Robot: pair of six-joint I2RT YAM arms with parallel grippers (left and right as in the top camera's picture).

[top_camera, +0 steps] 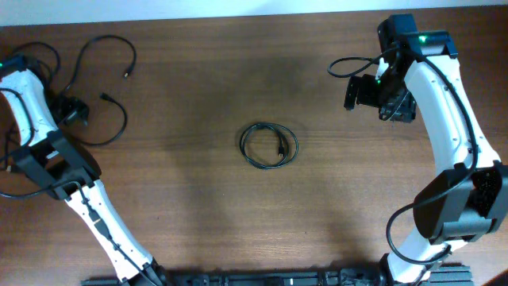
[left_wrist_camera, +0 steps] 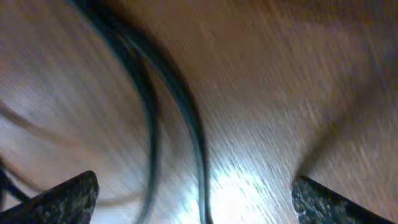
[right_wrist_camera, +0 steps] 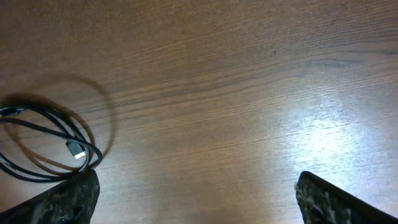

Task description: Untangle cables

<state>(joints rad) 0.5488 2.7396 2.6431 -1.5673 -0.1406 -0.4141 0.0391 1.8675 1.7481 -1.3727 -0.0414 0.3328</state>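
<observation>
Handling: the cable point(top_camera: 125, 117) is thin, black, light and limp. It is judged likely to slide easily on the counter point(top_camera: 198, 206) and to drag its own loops along when pulled. The best hold is judged to be a single strand clear of any crossing, or just behind a plug; the plugs themselves look small and may slip.

The cable sprawls in open loops around and ahead of the left gripper point(left_wrist_camera: 202, 202), whose fingers stand wide apart and hold nothing. In the left wrist view two dark strands run between the fingers, close below the gripper. Blur prevents telling whether they touch it.

The coil point(top_camera: 268, 145), a second cable wound in a neat ring with its plug inside, lies well apart from both grippers. The right gripper point(right_wrist_camera: 199, 200) is likewise spread wide and empty over bare counter, with the coil ahead of it and off toward its left finger.
</observation>
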